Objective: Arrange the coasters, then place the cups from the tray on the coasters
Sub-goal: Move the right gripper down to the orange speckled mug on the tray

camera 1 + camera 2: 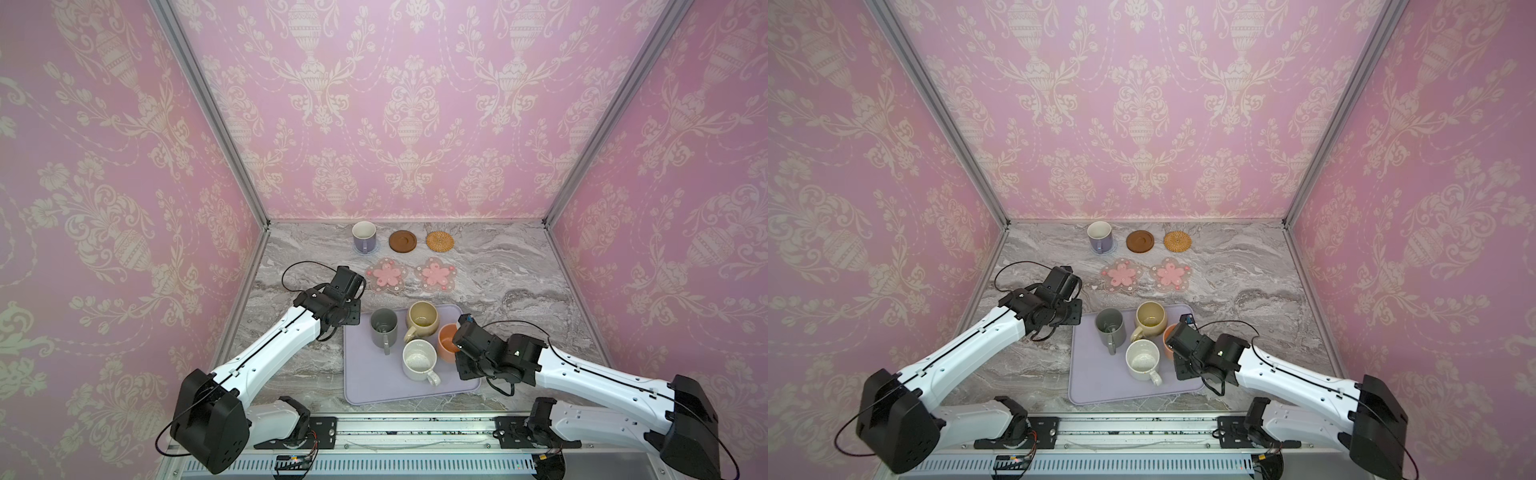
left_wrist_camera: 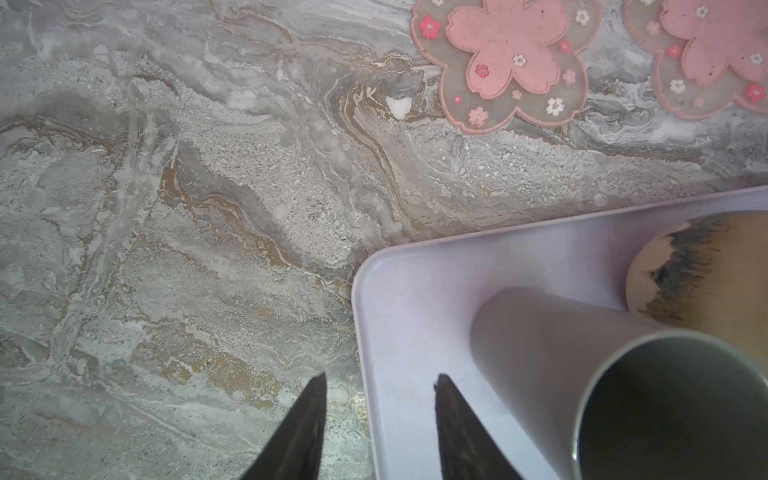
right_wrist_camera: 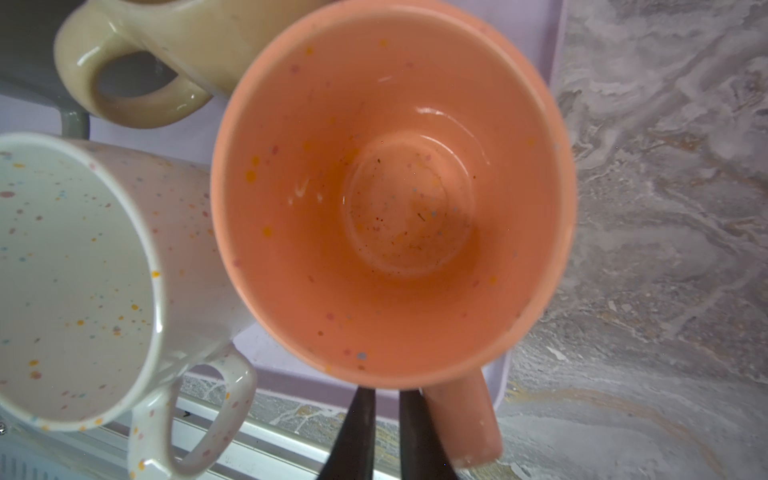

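Four cups stand on the lavender tray point(image 1: 374, 386): dark grey point(image 1: 383, 327), beige point(image 1: 422, 316), white speckled point(image 1: 419, 359) and orange point(image 1: 445, 343). The lavender cup point(image 1: 364, 236) sits on the light blue coaster point(image 1: 376, 249) at the back. Beside it lie the brown coaster point(image 1: 402, 240) and the rattan coaster point(image 1: 439, 240), with two pink flower coasters point(image 1: 387, 275) point(image 1: 435, 274) in front. My left gripper point(image 2: 380, 376) is open and empty, straddling the tray's rim point(image 2: 361, 291) near the dark grey cup point(image 2: 540, 353). My right gripper point(image 3: 387, 399) is nearly shut under the orange cup's rim point(image 3: 395, 187). Its tips are hidden, and the handle point(image 3: 461, 415) lies beside it, not between the jaws.
The enclosure's walls close in the marble table on three sides. A metal rail point(image 1: 415, 432) with both arm bases runs along the front edge. In the right wrist view the white speckled cup point(image 3: 75, 266) and the beige cup point(image 3: 166, 50) crowd the orange one.
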You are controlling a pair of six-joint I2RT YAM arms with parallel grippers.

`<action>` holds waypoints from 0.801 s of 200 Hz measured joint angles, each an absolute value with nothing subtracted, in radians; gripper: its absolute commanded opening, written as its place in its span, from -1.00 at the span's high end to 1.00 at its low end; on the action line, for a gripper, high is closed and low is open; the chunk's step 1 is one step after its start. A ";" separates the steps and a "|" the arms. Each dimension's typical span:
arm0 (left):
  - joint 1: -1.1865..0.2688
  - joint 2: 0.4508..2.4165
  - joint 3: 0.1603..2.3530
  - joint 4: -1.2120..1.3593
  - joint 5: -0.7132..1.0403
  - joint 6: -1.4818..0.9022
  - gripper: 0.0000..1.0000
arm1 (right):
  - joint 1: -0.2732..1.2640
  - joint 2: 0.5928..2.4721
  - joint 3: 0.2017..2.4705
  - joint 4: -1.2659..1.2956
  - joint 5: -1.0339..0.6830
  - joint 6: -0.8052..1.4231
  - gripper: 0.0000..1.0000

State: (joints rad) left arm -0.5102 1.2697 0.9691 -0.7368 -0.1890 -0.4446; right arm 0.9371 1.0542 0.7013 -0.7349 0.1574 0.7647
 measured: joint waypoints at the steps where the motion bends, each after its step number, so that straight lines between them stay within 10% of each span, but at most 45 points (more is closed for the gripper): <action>1: -0.511 1.271 0.969 -0.737 -0.189 -0.445 0.09 | 0.936 1.053 0.701 -0.735 0.157 0.765 0.68; 84: -0.525 1.296 0.968 -0.711 -0.189 -0.448 0.09 | 0.852 0.996 0.689 -0.770 0.174 0.755 0.53; 160: -0.528 1.298 0.968 -0.710 -0.189 -0.448 0.09 | 0.832 0.917 0.740 -0.859 0.214 0.652 -0.04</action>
